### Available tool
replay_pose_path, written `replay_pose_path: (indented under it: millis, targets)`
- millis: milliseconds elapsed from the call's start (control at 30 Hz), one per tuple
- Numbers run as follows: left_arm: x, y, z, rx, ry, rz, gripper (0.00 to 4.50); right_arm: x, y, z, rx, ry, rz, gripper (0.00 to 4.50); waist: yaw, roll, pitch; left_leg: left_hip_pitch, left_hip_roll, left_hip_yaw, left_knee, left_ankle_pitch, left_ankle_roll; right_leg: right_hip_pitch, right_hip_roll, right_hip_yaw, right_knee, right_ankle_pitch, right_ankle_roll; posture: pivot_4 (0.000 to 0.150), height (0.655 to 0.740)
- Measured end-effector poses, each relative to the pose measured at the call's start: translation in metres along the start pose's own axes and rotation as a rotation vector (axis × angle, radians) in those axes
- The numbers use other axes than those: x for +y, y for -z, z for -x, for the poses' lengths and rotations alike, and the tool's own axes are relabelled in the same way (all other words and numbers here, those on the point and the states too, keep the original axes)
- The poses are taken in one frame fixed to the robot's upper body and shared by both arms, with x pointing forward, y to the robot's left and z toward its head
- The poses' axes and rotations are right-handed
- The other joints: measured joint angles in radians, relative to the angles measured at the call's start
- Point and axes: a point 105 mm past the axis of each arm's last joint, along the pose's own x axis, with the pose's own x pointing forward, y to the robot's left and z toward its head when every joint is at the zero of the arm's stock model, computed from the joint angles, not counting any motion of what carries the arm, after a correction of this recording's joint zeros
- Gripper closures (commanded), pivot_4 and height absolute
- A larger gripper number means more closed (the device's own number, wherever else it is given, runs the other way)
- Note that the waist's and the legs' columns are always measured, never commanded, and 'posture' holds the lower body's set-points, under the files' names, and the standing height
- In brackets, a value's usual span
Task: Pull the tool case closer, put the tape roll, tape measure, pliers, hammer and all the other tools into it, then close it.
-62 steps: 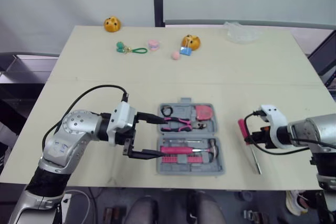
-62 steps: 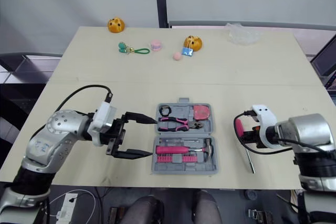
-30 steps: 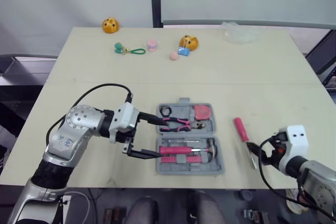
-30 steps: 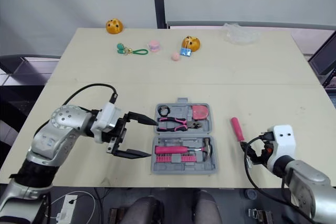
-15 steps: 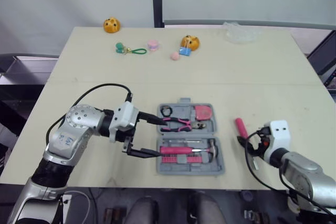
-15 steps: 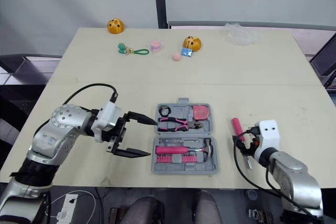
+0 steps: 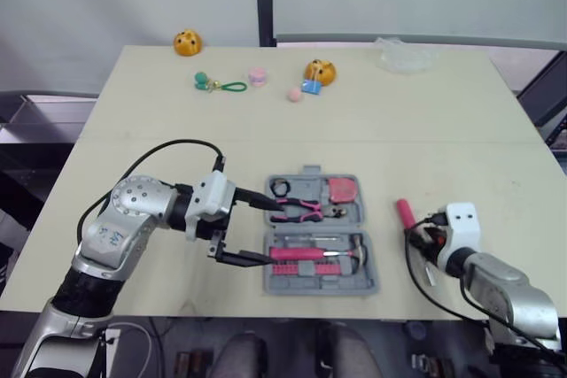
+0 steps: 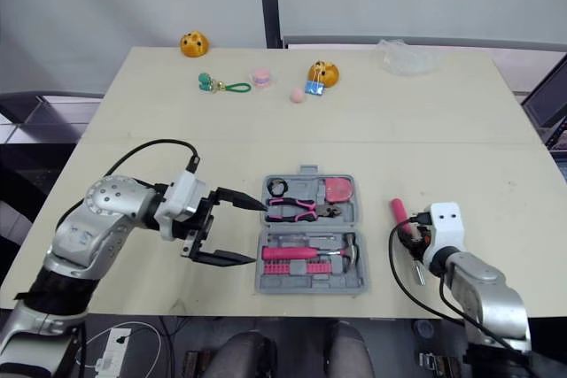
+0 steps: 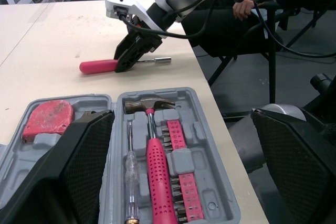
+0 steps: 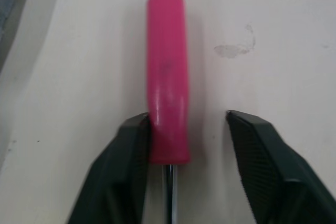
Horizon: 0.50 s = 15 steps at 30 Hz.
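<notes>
The grey tool case (image 7: 303, 284) lies open at the table's near middle. It holds pink pliers (image 7: 299, 209), a red tape measure (image 7: 343, 189), a pink-handled hammer (image 7: 314, 254) and bits. My left gripper (image 7: 266, 232) is open just left of the case, one finger by each half, touching nothing. A pink-handled screwdriver (image 7: 405, 215) lies on the table to the right of the case. My right gripper (image 10: 188, 121) is open with its fingers (image 10: 131, 161) straddling the handle's shaft end. The left wrist view also shows the screwdriver (image 9: 100, 66) under the right gripper (image 9: 131, 56).
Along the table's far edge sit two orange toys (image 7: 186, 42), a green key ring (image 7: 221, 85), small pink items (image 7: 257, 75) and a clear plastic bag (image 7: 403, 52). The case lies close to the table's front edge (image 7: 292, 314). A person's hand (image 9: 242, 8) shows beyond the table.
My right gripper stayed by the screwdriver, opened wider and now straddles its handle. The left gripper and case have stayed put.
</notes>
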Motion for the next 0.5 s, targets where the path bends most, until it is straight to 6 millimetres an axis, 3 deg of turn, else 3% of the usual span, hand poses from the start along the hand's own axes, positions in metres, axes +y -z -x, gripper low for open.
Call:
replay_pose_path:
  millis: [33,267,433,500]
  targets:
    - [0.001,-0.001,0.0,-0.001,-0.005,-0.005,0.0,0.0,0.0,0.0,-0.001,-0.001,-0.001,4.08,0.0,0.0,0.0,0.0,0.0,0.0,0.0,0.0,0.0,0.0,0.0,0.0,0.0,0.0,0.0,0.15,0.74]
    - [0.004,-0.002,0.001,-0.002,-0.031,-0.011,0.0,0.006,-0.005,0.012,-0.008,-0.045,0.035,4.07,0.002,0.0,0.0,0.0,-0.001,0.0,0.0,0.0,0.0,0.0,-0.001,0.0,0.0,0.0,0.0,0.15,0.74]
    - [-0.009,0.012,0.017,0.073,-0.024,0.044,0.0,0.044,-0.059,0.051,-0.056,-0.355,0.287,4.07,-0.007,0.002,0.001,0.0,0.001,0.0,-0.002,0.0,0.0,0.0,0.0,0.0,-0.001,0.0,0.0,0.15,0.74]
    - [-0.015,0.018,0.024,0.105,-0.014,0.068,0.0,0.061,-0.066,0.06,-0.024,-0.469,0.367,4.07,-0.012,0.001,0.001,0.0,0.002,-0.001,-0.002,0.0,0.0,0.0,-0.001,0.0,-0.002,-0.001,-0.001,0.15,0.74]
